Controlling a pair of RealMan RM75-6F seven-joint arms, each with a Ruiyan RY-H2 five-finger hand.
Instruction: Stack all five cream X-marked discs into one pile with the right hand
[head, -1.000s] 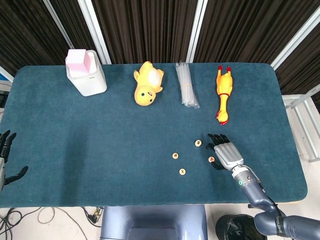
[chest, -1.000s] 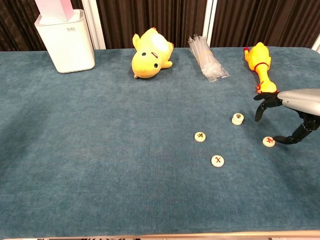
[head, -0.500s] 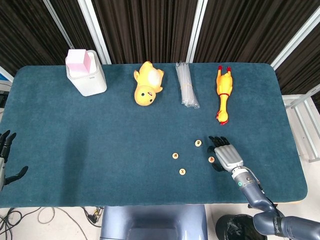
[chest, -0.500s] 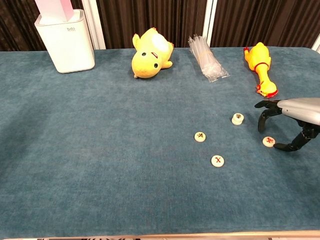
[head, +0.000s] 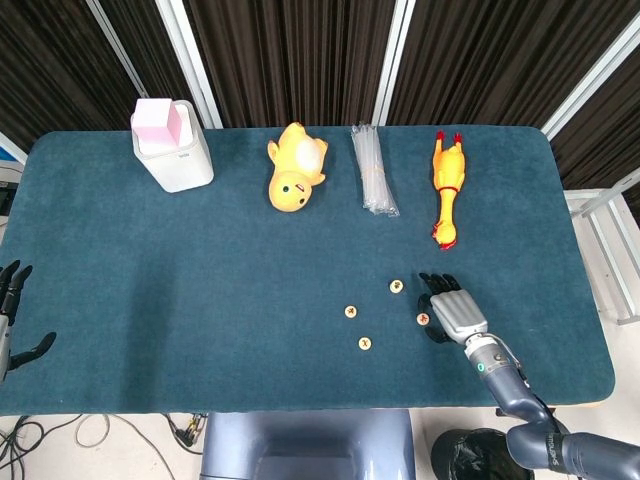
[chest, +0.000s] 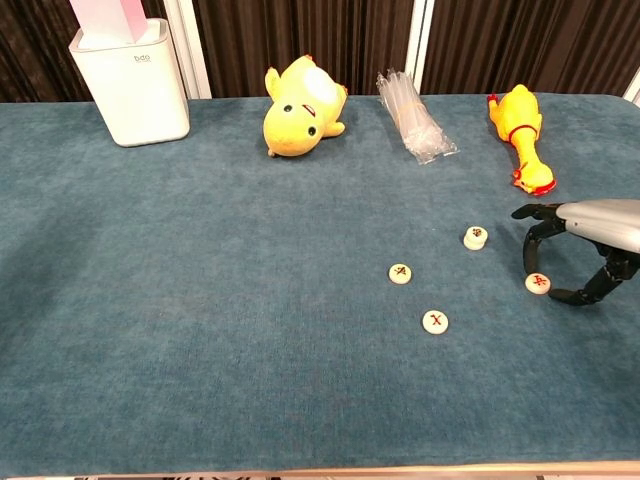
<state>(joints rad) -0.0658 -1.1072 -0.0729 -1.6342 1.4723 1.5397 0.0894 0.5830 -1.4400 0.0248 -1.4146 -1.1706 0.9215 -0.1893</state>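
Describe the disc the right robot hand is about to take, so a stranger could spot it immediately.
Start at the rubber chicken along the table's far edge, then come toward the near edge to the right robot hand. The disc lies between its curled fingers and thumb; the other discs lie in the open to its left.

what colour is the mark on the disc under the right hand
Red, on a cream disc; the chest view shows it best.

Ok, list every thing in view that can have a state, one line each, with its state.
right hand: fingers arched over the rightmost disc, holding nothing.
left hand: off the table's left edge, open.
rightmost disc: flat on the table under the right hand.
stacked discs: a thicker pile, apparently two.
middle disc: flat, single.
nearest disc: flat, single.
rubber chicken: lying down.
duck plush: on its side.
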